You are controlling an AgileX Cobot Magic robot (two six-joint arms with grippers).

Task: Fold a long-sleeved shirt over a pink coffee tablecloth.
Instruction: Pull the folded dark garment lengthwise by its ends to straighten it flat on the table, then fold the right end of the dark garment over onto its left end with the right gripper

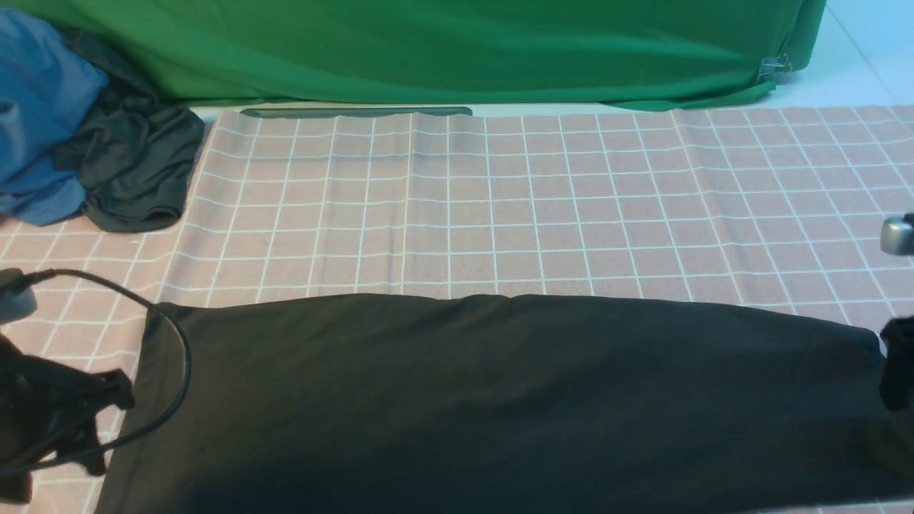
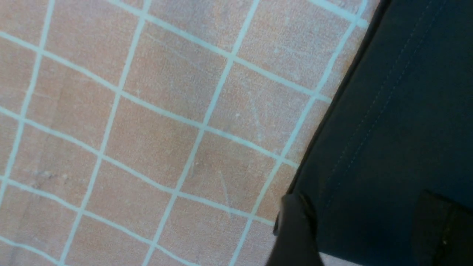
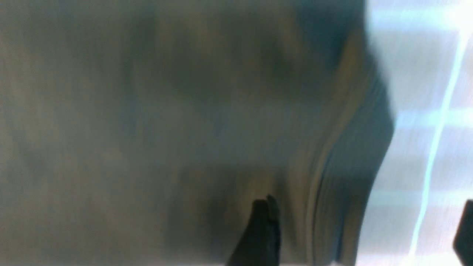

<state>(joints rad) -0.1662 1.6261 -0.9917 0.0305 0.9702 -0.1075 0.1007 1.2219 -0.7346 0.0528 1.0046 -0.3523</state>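
Note:
The black long-sleeved shirt [image 1: 500,400] lies flat as a wide folded band across the near part of the pink coffee tablecloth [image 1: 500,200]. No print or label shows. My left gripper [image 1: 107,428] is at the shirt's left end. In the left wrist view, the left gripper [image 2: 366,229] is open, with its fingers [image 2: 295,232] spread over the stitched hem [image 2: 388,111]. My right gripper [image 1: 896,371] is at the shirt's right end. The right wrist view is blurred, but the right gripper [image 3: 364,232] stands open across the shirt's edge [image 3: 351,166], holding nothing.
A blue garment [image 1: 36,107] and a smaller dark grey-green garment [image 1: 136,164] are heaped at the far left. The green backdrop cloth [image 1: 428,50] hangs along the back. A black cable [image 1: 178,357] loops from my left arm over the shirt's left corner.

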